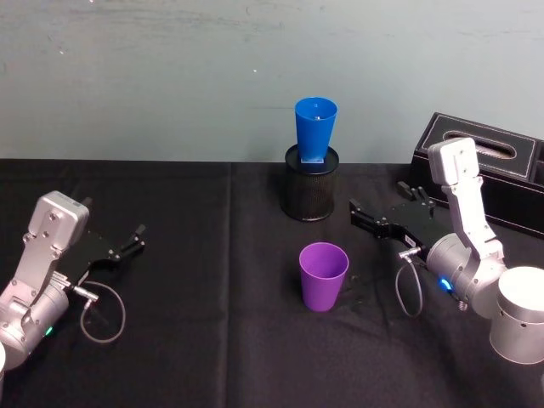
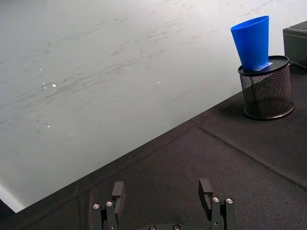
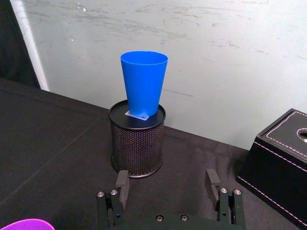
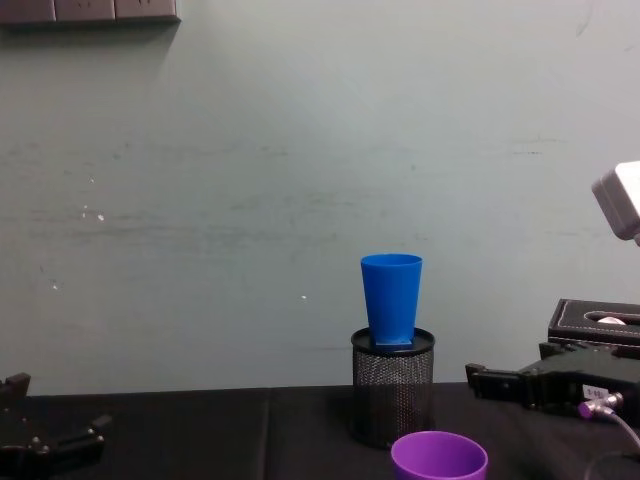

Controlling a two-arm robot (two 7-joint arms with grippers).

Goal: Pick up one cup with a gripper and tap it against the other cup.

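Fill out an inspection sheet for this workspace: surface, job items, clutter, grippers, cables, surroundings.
Surface: black cloth covers the table, creased.
Job items: purple cup upright on the cloth, ungripped; blue cup upright on top of the mesh holder.
Clutter: black tissue box at the right rear.
Grippers: right gripper open, raised, right of the purple cup, apart from it; left gripper open, at the left, away from both cups.
Cables: a looped cable at each wrist.
Surroundings: pale wall behind the table.
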